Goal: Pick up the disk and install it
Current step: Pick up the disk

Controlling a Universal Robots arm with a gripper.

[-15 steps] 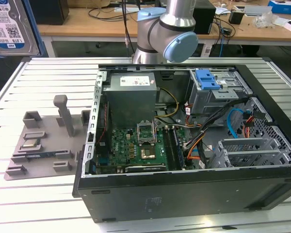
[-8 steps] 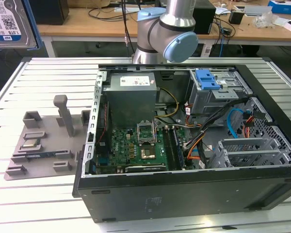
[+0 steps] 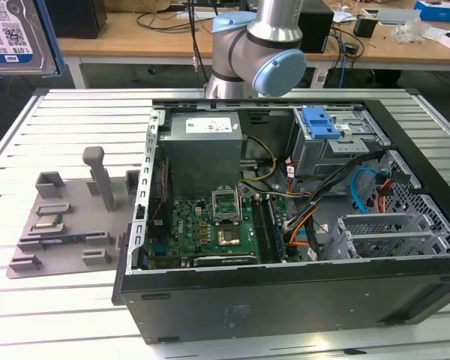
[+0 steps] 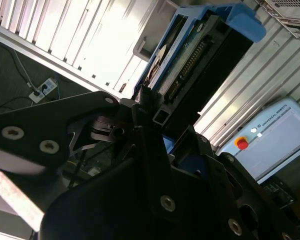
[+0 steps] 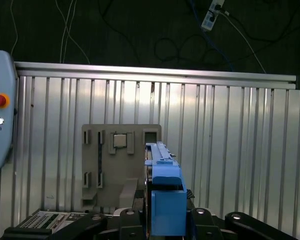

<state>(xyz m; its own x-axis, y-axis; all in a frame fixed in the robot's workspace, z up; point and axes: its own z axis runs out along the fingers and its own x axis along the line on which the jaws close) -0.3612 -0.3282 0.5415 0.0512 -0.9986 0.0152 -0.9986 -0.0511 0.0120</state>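
fixture (image 3: pixel 67 217) on table (image 3: pixel 30 315); exterior view's left of case (image 3: pixel 285 300); disk (image 5: pixel 164 192) in tool (image 5: pixel 162 219)

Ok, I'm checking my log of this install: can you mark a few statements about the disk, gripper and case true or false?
1. The gripper holds the disk. True.
2. The disk sits inside the computer case. False: it is held in the gripper, outside the case.
3. The grey fixture plate lies to the exterior view's left of the case. True.
4. The case is closed. False: it is open, with its motherboard showing.
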